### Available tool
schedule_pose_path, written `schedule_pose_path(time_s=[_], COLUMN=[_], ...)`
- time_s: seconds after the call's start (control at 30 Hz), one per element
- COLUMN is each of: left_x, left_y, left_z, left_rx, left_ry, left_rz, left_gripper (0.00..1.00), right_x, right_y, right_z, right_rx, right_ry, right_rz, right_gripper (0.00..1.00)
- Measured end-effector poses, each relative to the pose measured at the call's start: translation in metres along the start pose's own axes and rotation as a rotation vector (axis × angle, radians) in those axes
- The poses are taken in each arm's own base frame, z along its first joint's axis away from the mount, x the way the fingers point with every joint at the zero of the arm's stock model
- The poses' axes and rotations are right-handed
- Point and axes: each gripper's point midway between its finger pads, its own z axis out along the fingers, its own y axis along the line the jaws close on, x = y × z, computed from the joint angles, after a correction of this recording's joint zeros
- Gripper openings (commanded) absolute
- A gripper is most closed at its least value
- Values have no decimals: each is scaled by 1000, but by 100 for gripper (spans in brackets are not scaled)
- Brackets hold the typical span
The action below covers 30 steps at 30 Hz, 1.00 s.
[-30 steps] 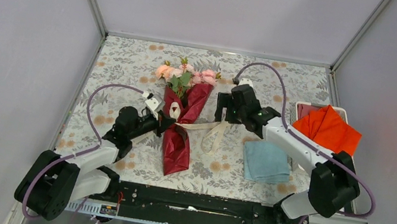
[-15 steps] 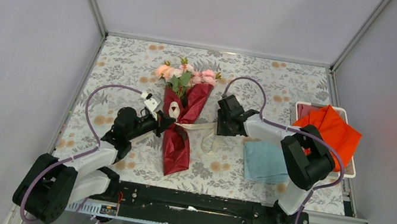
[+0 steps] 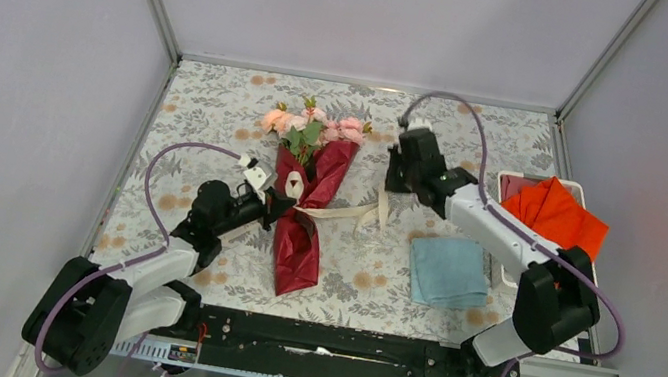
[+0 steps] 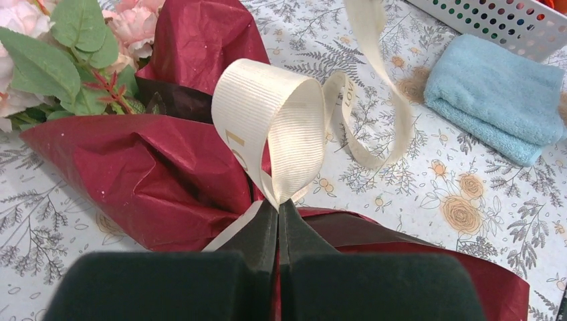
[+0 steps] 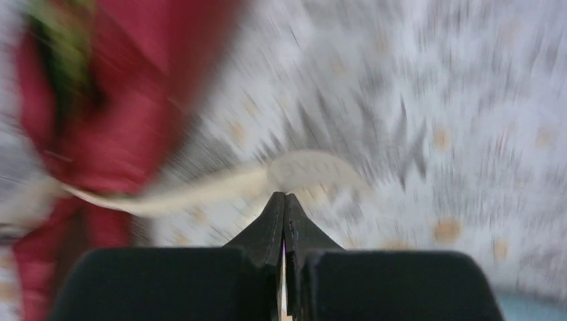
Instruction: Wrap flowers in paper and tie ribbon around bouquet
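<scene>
The bouquet (image 3: 306,214) lies left of the table's middle, a cone of dark red paper (image 4: 154,167) with the pink flowers (image 3: 314,127) at its far, wide end. A cream ribbon (image 3: 346,213) crosses the cone and trails right. My left gripper (image 4: 277,202) is shut on the base of an upright ribbon loop (image 4: 274,120) against the paper. My right gripper (image 3: 390,185) is right of the bouquet and lifted. It is shut on the ribbon's (image 5: 220,184) other strand, which rises to its tips (image 5: 285,195). The right wrist view is motion-blurred.
A folded light blue cloth (image 3: 447,271) lies near the right arm. A white perforated basket (image 4: 495,20) with an orange-red cloth (image 3: 553,215) stands at the right edge. Grey walls enclose the patterned tablecloth (image 3: 222,100) on three sides.
My right gripper dropped onto the ribbon's loose strand, shut on it, then rose and moved back, lifting the strand. The left gripper and bouquet stayed still.
</scene>
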Motion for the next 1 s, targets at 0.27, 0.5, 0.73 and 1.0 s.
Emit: schedule_pose_path(time_s=[0.27, 0.5, 0.73, 1.0], left_x=[-1, 4, 5, -1], left_y=[-10, -18, -21, -22], left_z=[0, -3, -3, -5], left_rx=[54, 104, 117, 115], left_ry=[-24, -28, -32, -50], left_rz=[62, 112, 126, 136], left_gripper=[0, 0, 0, 0], right_x=[-206, -181, -158, -128], right_y=[171, 332, 355, 316], right_z=[-112, -148, -89, -53], right_rx=[-384, -723, -713, -675], right_ry=[-534, -557, -459, -324], right_rz=[-146, -302, -328, -389], right_gripper=[0, 0, 8, 55])
